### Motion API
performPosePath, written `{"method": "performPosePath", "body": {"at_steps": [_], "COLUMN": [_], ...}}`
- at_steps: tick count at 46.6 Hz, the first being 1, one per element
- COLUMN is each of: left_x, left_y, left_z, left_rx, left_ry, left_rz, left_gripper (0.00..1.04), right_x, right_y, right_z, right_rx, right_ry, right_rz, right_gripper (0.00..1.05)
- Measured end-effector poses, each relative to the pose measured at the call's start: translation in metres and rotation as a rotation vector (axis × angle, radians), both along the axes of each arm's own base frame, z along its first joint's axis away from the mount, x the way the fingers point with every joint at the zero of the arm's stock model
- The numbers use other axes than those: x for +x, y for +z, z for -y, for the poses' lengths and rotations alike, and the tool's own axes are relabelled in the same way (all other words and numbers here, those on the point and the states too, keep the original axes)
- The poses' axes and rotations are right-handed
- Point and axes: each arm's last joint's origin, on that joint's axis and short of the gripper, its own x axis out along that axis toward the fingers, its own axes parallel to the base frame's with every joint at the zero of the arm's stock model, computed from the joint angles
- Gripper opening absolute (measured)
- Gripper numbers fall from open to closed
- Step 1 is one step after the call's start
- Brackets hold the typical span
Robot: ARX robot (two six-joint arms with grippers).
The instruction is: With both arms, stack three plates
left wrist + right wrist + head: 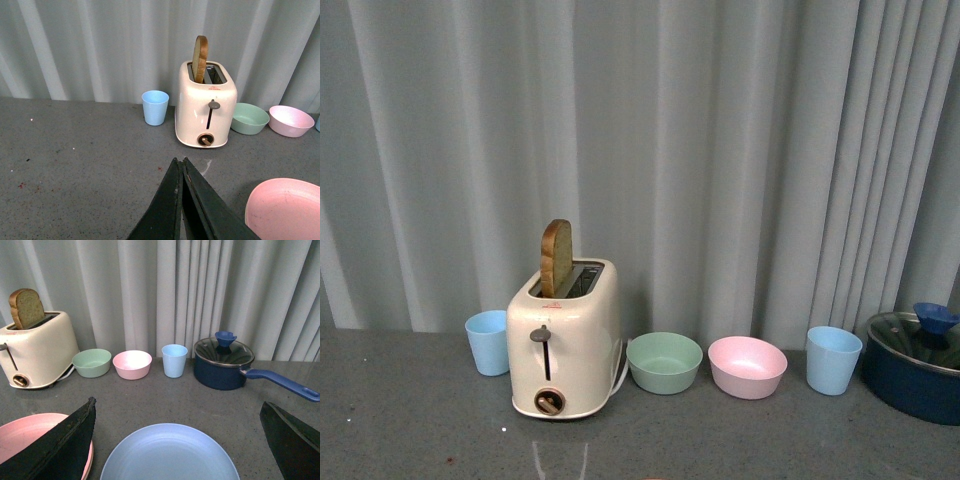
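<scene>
The light blue plate [170, 455] lies on the grey table right under my right gripper [177, 407], whose jaws stand wide open on either side of it. The pink plate [30, 437] lies beside the blue one, partly behind one finger [65, 445]; it also shows in the left wrist view [287, 210]. My left gripper [180, 161] is shut and empty, its tips over bare table in front of the toaster, the pink plate off to one side. The cream plate is out of view. Neither arm nor any plate shows in the front view.
A cream toaster [565, 345] with a bread slice [556, 258] stands at the back, with a blue cup [487, 342], green bowl [664, 361], pink bowl [747, 366], second blue cup [833, 359] and a lidded blue saucepan [917, 362] in a row before the curtain.
</scene>
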Motion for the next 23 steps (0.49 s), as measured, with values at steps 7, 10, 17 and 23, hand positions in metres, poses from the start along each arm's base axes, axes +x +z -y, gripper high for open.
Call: {"method": "performPosePath", "body": {"at_steps": [7, 10, 17, 23], "left_x": [-0.010, -0.012, -0.020, -0.025], "left_y": [-0.006, -0.005, -0.003, -0.002], "left_z": [0.000, 0.000, 0.000, 0.000], "left_rx": [0.000, -0.002, -0.003, -0.003], "left_ry": [0.000, 0.000, 0.000, 0.000], "left_rz": [0.001, 0.028, 0.034, 0.036], "left_gripper": [0.04, 0.04, 0.04, 0.04], "right_x": [0.000, 0.000, 0.000, 0.000], "right_y": [0.000, 0.000, 0.000, 0.000], "right_z": [0.000, 0.000, 0.000, 0.000], "right_rx": [0.000, 0.000, 0.000, 0.000], "right_ry": [0.000, 0.000, 0.000, 0.000], "right_rz": [0.000, 0.000, 0.000, 0.000], "right_gripper": [0.97, 0.97, 0.97, 0.97]}}
